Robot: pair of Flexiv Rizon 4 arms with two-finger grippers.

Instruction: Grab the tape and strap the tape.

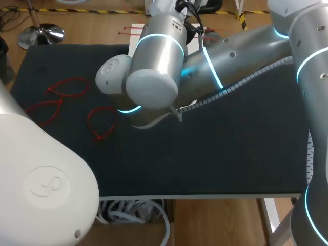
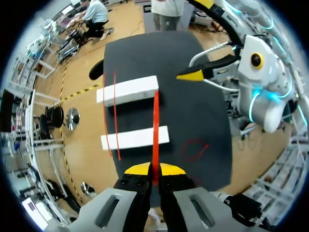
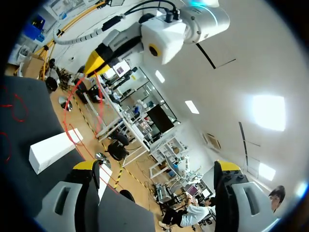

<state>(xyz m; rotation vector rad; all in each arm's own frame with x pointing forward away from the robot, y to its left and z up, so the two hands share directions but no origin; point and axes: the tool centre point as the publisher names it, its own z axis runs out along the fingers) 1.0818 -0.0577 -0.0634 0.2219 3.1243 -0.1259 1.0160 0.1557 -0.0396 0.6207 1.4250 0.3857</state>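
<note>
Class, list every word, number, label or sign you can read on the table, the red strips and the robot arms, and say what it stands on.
None can be read.
On the left arm casing: a round raised emblem, no legible letters.
On the red tape strip, white blocks and dark table: no print.

Bright, even o/h light; soft shadows, some glare.

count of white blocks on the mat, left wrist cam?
2. One white block lies just ahead of the left gripper, the other white block beyond it, parallel. The held red tie crosses the nearer one. The mat under the gripper is hidden.
</note>
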